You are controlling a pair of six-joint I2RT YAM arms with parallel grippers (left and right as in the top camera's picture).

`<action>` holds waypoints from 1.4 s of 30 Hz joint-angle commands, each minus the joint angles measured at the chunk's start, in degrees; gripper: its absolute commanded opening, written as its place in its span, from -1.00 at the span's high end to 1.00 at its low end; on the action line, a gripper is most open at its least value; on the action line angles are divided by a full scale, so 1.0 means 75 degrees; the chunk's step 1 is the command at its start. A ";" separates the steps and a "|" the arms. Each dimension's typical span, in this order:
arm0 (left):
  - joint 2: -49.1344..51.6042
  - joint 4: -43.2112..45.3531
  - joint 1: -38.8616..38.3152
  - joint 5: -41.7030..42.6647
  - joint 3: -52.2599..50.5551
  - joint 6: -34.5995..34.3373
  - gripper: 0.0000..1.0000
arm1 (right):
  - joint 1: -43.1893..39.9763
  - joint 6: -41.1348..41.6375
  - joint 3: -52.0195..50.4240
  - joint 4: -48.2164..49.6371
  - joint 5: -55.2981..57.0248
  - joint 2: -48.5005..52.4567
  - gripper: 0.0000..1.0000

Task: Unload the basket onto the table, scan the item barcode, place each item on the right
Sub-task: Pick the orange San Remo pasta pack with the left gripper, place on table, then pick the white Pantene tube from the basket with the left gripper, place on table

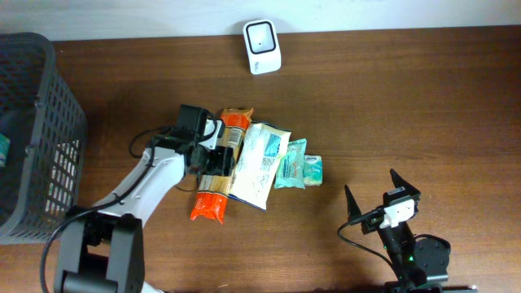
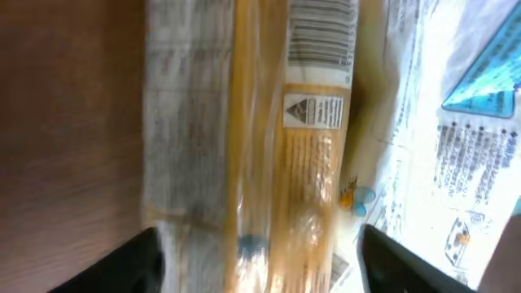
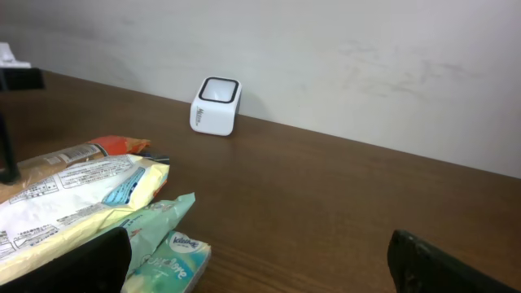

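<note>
The brown wooden table (image 1: 423,122) carries a dark grey plastic mesh basket (image 1: 49,122) at its left edge and a small cluster of goods near the middle. The long orange plastic packet (image 1: 208,205) lies flat, touching a white-and-yellow flat pouch (image 1: 259,163), with a teal tissue pack (image 1: 298,164) just beside that. The left gripper (image 2: 256,264) hangs over the orange packet, fingers apart on either side of it. The right gripper (image 1: 370,185) waits near the front edge, fingers spread wide and holding nothing. The white box scanner (image 1: 262,46) stands well apart by the back edge. The packet's barcode (image 2: 321,32) faces up, and the left gripper has just released the packet. Bare wood between the cluster and the scanner leaves room.
</note>
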 commanded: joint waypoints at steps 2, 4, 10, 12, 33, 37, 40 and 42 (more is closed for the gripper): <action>-0.1428 -0.0831 0.0740 0.0096 0.2189 0.0647 -0.98 | -0.0050 0.0082 -0.0055 -0.0015 -0.0035 -0.0038 -0.97; -0.1990 -0.1137 0.1422 -0.0597 0.3424 0.0941 -0.98 | -0.0050 0.0082 -0.0055 -0.0015 -0.0035 -0.0038 -0.97; -0.2430 -0.0595 0.4022 -0.2693 0.4797 0.2145 -0.98 | -0.0050 0.0082 -0.0055 -0.0015 -0.0035 -0.0038 -0.97; -0.2291 -0.0335 0.4998 -0.2841 0.4794 0.2145 -0.99 | -0.0050 0.0082 -0.0055 -0.0015 -0.0035 -0.0038 -0.97; 0.2206 -0.3701 0.8151 0.0090 0.4724 0.4042 -0.99 | -0.0050 0.0082 -0.0055 -0.0015 -0.0035 -0.0038 -0.97; 0.2990 -0.3716 0.8151 0.0099 0.4724 0.4068 -0.91 | -0.0050 0.0082 -0.0055 -0.0015 -0.0035 -0.0038 -0.97; 0.3354 -0.3689 0.8151 0.0125 0.4724 0.4068 -0.67 | -0.0050 0.0082 -0.0055 -0.0015 -0.0035 -0.0038 -0.97; 0.3611 -0.3663 0.8145 0.0125 0.4724 0.4068 -0.42 | -0.0050 0.0082 -0.0055 -0.0015 -0.0035 -0.0038 -0.97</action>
